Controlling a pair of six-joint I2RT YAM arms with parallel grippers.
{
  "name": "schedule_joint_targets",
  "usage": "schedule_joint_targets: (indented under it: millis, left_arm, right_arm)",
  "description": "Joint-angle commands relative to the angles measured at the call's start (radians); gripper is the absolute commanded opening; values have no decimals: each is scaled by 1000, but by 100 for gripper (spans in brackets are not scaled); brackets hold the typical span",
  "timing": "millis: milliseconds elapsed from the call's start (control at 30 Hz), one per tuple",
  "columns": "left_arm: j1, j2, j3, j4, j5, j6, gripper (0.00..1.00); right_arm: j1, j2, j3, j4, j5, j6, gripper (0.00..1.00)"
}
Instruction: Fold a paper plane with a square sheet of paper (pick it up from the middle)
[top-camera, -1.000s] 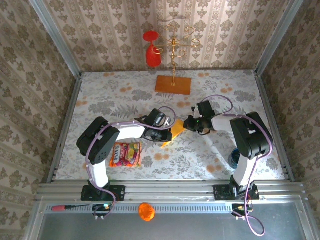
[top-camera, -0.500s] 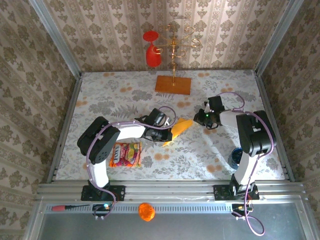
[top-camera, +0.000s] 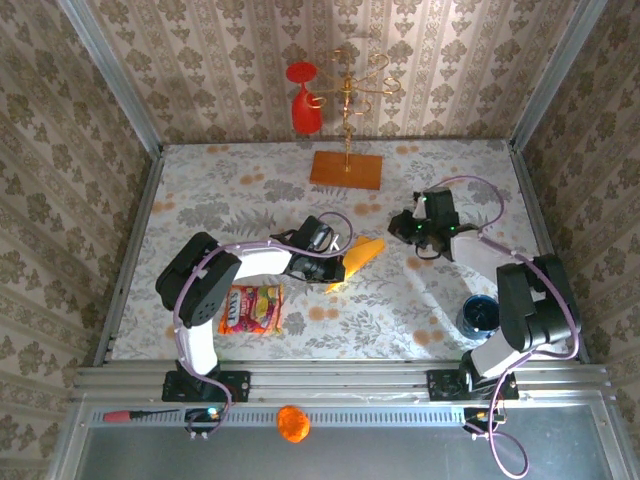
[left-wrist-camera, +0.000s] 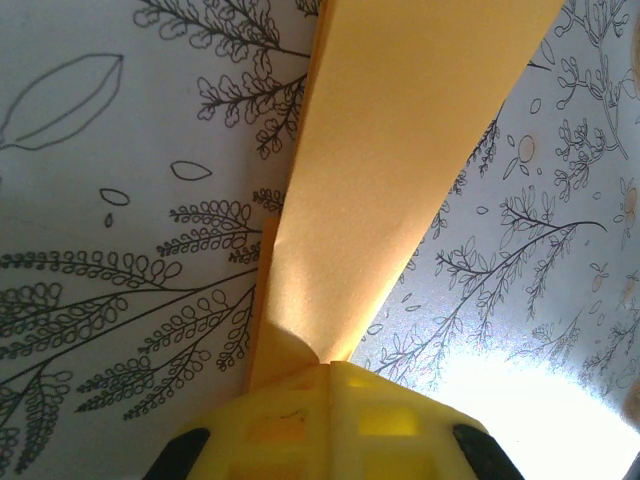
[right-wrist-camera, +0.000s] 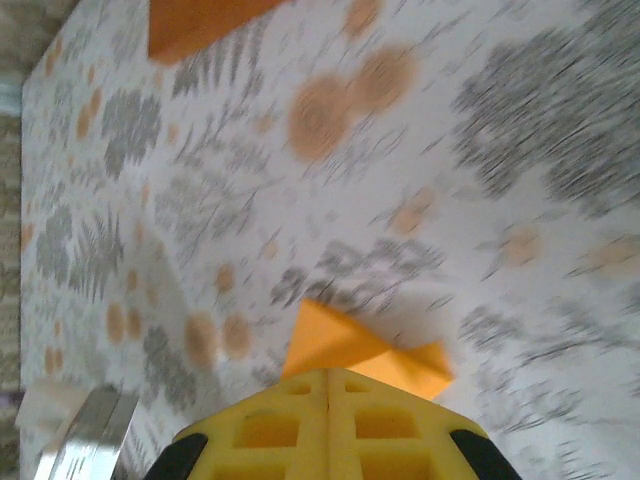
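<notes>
The yellow-orange sheet of paper (top-camera: 362, 254) is folded into a slim dart shape and lies slantwise at mid-table. My left gripper (top-camera: 337, 264) is shut on its near-left part. In the left wrist view the folded paper (left-wrist-camera: 400, 150) runs up and away from my left gripper (left-wrist-camera: 330, 366), with its yellow fingers pressed together on it. My right gripper (top-camera: 402, 230) hovers just right of the paper's upper tip, apart from it. In the right wrist view, which is blurred, my right gripper (right-wrist-camera: 328, 375) is shut with nothing in it, and the paper (right-wrist-camera: 345, 345) lies just past its fingertips.
A brownish-orange board with a gold stand (top-camera: 346, 169) stands at the back, a red glass (top-camera: 303, 100) hanging from it. A snack packet (top-camera: 252, 308) lies front left. A blue cup (top-camera: 478, 315) sits by the right arm's base. An orange ball (top-camera: 292, 423) rests on the front rail.
My right gripper has drawn back to the right, from touching the paper's tip to standing apart from it. My left gripper keeps its hold and has barely moved.
</notes>
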Motion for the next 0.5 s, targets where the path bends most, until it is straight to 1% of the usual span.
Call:
schedule_joint_targets:
  millis: [0, 100, 167, 333, 467]
  left_arm:
    - [-10, 41, -9, -68, -1, 7, 0]
    - [-11, 40, -11, -64, -1, 5, 0]
    - [-11, 37, -13, -65, -3, 5, 0]
    - [-11, 29, -15, -63, -3, 7, 0]
    - [-10, 21, -18, -58, -4, 3, 0]
  right_arm:
    - [101, 18, -48, -15, -8, 59, 0]
    - [167, 38, -78, 41, -11, 131, 0]
    - [197, 66, -80, 65, -16, 152, 0]
    - [214, 131, -53, 112, -70, 156, 0]
    - [220, 165, -24, 112, -87, 144, 0]
